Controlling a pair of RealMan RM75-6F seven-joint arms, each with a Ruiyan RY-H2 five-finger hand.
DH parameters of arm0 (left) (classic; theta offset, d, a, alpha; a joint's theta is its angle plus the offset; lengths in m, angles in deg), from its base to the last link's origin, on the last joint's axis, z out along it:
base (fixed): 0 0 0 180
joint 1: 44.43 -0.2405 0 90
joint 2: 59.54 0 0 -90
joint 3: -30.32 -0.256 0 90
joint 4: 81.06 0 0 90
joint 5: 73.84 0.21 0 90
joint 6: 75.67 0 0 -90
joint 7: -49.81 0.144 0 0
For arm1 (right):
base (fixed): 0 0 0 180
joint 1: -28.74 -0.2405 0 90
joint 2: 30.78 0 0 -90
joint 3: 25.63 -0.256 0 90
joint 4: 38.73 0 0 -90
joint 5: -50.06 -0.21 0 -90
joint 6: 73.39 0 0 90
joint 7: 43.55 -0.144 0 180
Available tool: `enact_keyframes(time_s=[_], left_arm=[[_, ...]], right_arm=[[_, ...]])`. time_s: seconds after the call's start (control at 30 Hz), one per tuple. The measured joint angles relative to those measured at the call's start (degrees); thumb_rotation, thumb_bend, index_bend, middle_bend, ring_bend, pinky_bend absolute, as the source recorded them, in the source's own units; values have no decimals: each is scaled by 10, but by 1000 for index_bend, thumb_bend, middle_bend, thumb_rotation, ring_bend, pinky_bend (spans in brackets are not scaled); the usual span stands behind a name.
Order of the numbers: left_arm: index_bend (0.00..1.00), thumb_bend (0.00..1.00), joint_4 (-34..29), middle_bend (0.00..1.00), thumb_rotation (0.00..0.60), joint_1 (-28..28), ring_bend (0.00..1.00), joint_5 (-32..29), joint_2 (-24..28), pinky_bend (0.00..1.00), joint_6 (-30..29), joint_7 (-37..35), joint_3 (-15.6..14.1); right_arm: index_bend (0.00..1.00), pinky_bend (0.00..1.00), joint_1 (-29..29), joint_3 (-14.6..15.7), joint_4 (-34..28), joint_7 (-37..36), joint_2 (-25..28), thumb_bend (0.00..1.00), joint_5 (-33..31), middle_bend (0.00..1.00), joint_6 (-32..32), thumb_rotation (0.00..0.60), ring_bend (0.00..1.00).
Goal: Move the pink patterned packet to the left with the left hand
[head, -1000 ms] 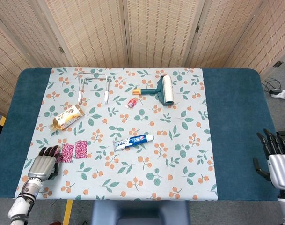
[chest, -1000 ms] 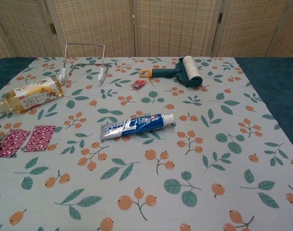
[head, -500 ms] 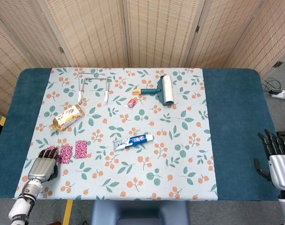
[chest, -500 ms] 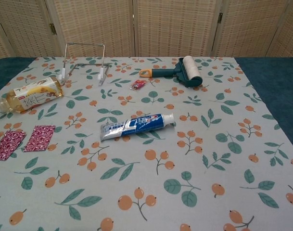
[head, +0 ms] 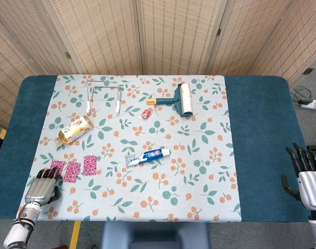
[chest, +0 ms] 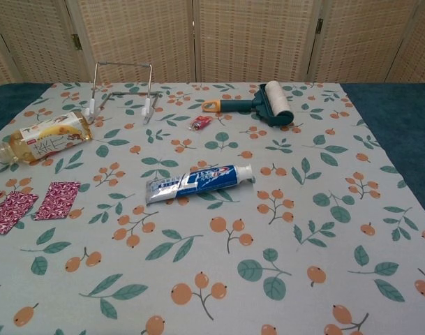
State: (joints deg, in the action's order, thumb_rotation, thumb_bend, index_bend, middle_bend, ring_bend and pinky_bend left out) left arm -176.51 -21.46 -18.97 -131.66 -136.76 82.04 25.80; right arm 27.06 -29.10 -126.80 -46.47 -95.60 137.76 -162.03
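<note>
Seemingly done — three pink packets [head: 72, 170] lie leftward, the left hand [head: 41, 182] just beside them, grasping nothing, fingers loosely spread.

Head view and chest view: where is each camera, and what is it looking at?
Head view: high up, looking straight down on the whole table; left robot hand and right robot hand show at the near corners.
Chest view: lower, looking across the table toward the screens; no robot hand shows.
Both share the toothpaste, bottle and pink packets.
</note>
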Motion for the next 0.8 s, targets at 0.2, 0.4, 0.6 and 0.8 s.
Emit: enact_keyframes(time_s=[0.2,0.4,0.6,0.8], left_arm=[[218,772,-5,0,409,-4,0,36,3,0,-11,-21,2],[189,561,0,0,515,-4,0,82,5,0,-14,-68,11],[172,378,6,0,600,11,0,117,9,0,1,-114,30],[152,349,4,0,600,34,0,126,14,0,27,-122,44]], right_arm=[[0,0,2,0,0,-2,2,495,2,0,-4,600,0],[0,0,4,1,-1,-4,4,495,4,0,-7,600,0],[0,0,5,1,0,-7,5,495,6,0,-10,600,0],[0,0,9,3,3,-13,6,495,7,0,-14,600,0]])
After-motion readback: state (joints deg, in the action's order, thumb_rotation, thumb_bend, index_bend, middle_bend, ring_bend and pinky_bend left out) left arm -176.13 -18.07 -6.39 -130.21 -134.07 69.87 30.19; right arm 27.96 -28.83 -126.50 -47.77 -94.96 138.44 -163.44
